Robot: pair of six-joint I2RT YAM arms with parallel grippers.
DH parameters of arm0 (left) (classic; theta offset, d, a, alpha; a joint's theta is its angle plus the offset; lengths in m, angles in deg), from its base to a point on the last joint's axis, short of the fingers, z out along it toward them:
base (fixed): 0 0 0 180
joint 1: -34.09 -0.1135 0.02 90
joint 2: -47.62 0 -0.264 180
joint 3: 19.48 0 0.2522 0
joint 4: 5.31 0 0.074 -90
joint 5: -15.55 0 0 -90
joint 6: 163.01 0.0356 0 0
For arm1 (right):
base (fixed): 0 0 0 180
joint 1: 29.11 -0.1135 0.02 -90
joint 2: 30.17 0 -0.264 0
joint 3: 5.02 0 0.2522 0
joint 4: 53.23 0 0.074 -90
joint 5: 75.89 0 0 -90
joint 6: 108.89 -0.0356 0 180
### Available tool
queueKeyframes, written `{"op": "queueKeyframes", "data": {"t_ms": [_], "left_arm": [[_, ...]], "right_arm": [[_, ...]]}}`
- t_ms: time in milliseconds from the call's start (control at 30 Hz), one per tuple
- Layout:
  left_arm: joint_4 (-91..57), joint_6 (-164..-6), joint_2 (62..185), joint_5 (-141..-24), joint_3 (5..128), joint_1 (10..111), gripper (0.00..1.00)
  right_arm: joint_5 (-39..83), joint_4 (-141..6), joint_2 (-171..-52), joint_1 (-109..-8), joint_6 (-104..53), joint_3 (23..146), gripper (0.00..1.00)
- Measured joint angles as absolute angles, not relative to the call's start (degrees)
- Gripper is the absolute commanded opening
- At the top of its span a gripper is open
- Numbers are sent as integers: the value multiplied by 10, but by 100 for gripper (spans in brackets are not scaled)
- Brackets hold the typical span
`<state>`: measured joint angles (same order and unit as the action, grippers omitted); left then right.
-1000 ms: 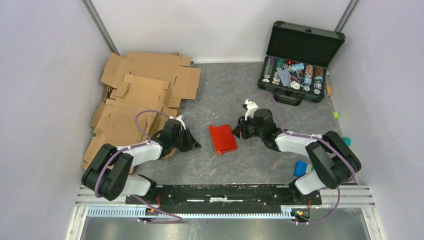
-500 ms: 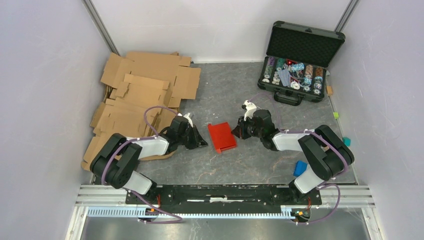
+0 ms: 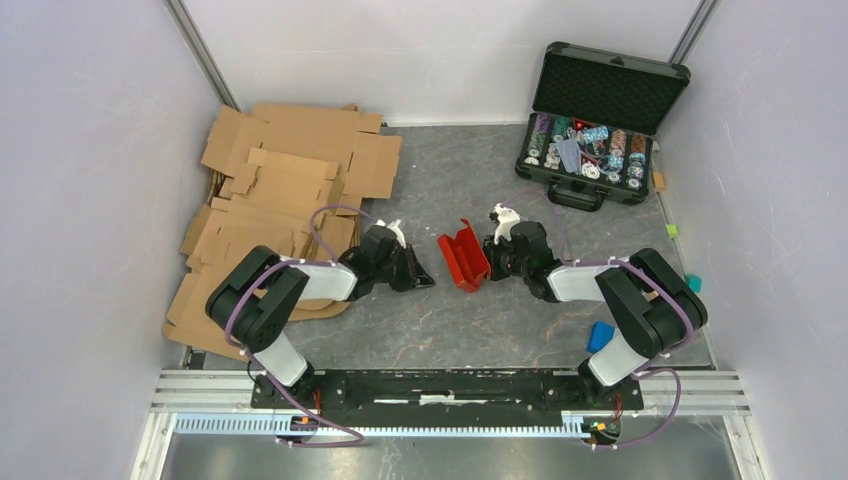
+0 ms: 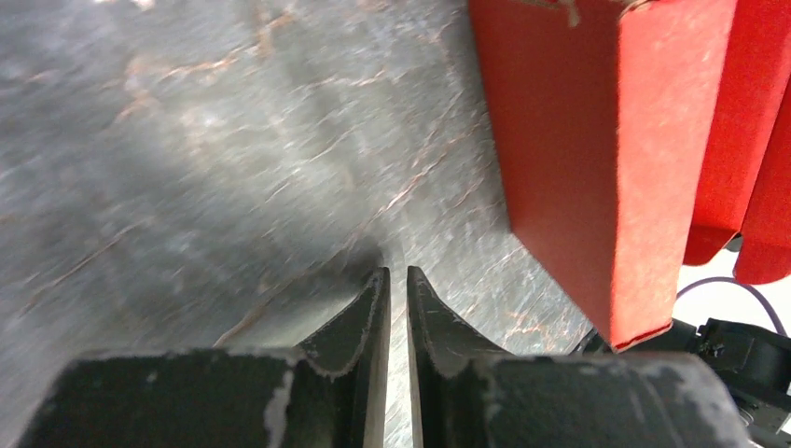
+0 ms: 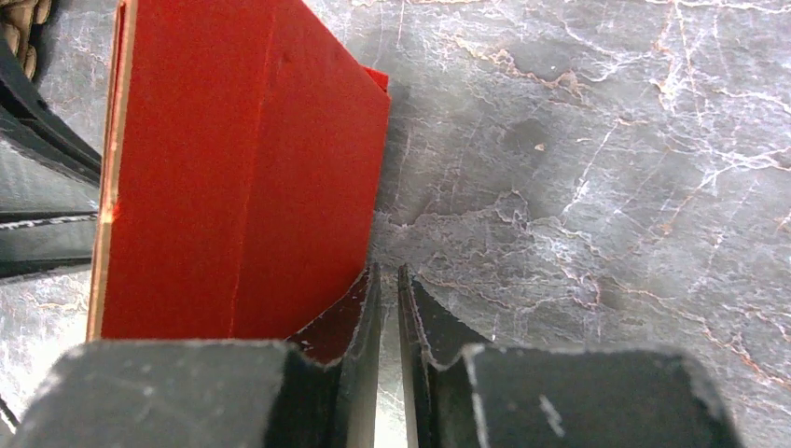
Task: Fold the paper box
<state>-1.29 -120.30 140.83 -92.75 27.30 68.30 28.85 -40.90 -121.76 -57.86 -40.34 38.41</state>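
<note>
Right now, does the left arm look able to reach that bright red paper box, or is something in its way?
Probably yes. The left tool lies close to the bright red paperboard box, with only grey table between them. The right tool is at the box's other side, not in the way.

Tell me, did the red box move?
Yes. The paper box tipped up on its edge and slid a little toward the black chip case at the back right.

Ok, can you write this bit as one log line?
box: red, tilted up on edge | left hand: shut, empty, beside box | right hand: shut, empty, on its other side
</note>
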Motion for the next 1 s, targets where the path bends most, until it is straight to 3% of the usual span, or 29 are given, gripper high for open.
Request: {"op": "queueKeyframes", "data": {"t_ms": [300,1000], "left_arm": [[-15,-1210,1480,-921,369,736,18],[-181,-1155,1476,-840,473,795,18]], "right_arm": [[287,-409,-1217,-579,-395,384,19],[179,-487,-1193,-648,-299,410,32]]}}
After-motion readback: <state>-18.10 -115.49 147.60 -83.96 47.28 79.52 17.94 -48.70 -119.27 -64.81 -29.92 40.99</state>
